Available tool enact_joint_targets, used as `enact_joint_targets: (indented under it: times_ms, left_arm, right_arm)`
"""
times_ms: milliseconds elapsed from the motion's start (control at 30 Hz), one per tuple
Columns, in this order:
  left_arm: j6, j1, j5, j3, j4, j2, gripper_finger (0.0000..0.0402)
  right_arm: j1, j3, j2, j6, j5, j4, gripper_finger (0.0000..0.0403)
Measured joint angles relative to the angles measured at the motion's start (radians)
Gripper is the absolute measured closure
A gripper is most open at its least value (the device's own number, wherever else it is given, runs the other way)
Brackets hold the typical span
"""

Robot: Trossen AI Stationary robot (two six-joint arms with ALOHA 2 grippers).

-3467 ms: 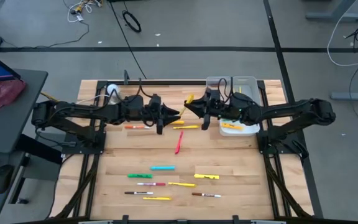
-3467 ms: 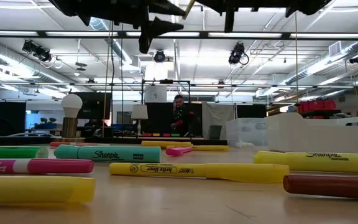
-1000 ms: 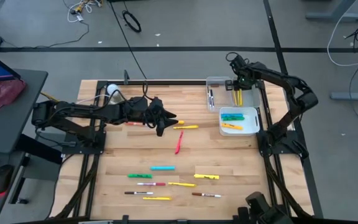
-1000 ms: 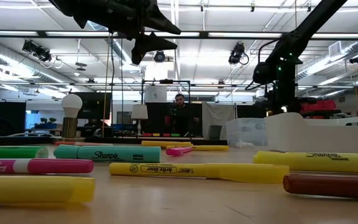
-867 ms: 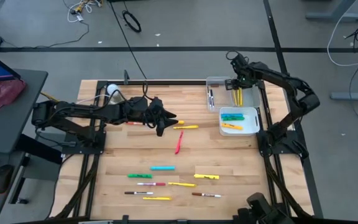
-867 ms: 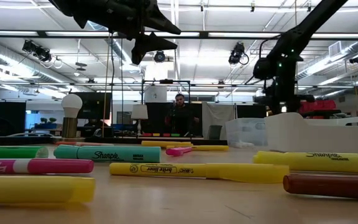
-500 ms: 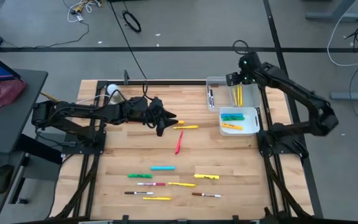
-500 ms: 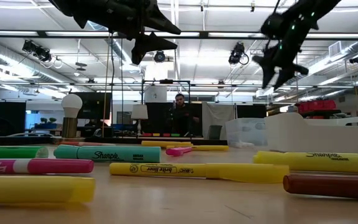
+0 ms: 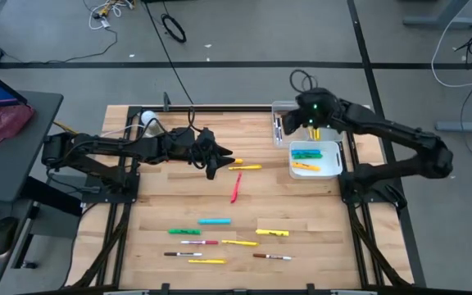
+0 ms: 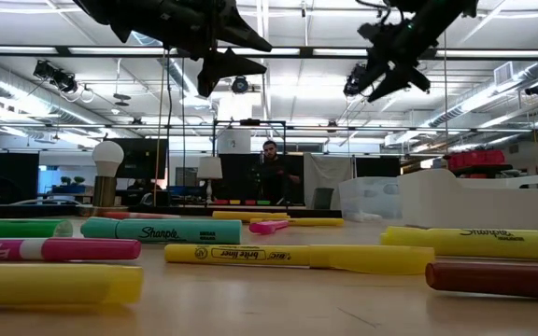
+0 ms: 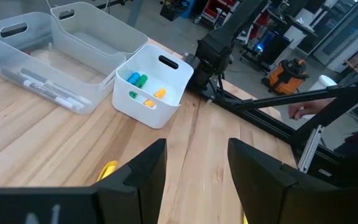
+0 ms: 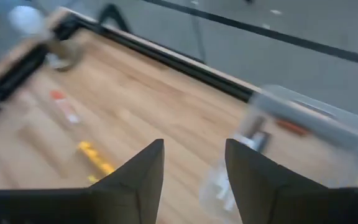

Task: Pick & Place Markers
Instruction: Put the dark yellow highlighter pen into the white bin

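Several markers lie flat on the wooden table: a thin yellow one [image 9: 245,167] and a pink-red one [image 9: 236,187] near the middle, and cyan [image 9: 215,221], green [image 9: 183,232], yellow [image 9: 272,233] and thin white ones [image 9: 198,242] toward the near edge. My left gripper [image 9: 224,157] hovers open and empty just left of the yellow marker; its wrist view [image 11: 196,149] shows nothing between the fingers. My right gripper [image 9: 301,115] is open and empty, high above the clear bins; it also shows in its wrist view [image 12: 194,149] and in the low view [image 10: 386,70].
Two clear bins [image 9: 281,123] stand at the far right, one holding thin white markers [image 11: 48,87]. A white bin [image 9: 334,160] nearer by holds green and yellow highlighters [image 9: 306,154]. A white ball on a base [image 9: 148,117] stands at the far left. A red-capped marker [image 9: 179,163] lies under the left arm.
My right gripper has risen from low over the far clear bin and swung toward the table's left, turning as it went. It now hangs high over the clear bins.
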Motion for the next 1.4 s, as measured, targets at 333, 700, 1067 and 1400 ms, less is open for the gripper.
enact_joint_targets:
  times_ms: [333,700,1067,1400]
  left_arm:
    - [0.0,0.0,0.0,0.0,0.001,0.0,0.0225]
    - [0.0,0.007,0.0,0.0,0.003,0.0,0.0225]
    - [-0.284,0.004,0.003,0.001,0.054,0.0,0.0225]
    - [-0.34,0.015,-0.126,0.001,0.065,0.0,0.0225]
  right_arm:
    - [0.201,0.0,0.001,-0.011,0.002,0.201,0.0237]
    - [0.295,0.0,0.002,-0.015,0.002,0.216,0.0237]
    - [0.299,0.0,0.002,-0.015,0.003,0.216,0.0237]
    - [0.299,0.0,0.002,-0.015,0.003,0.22,0.0237]
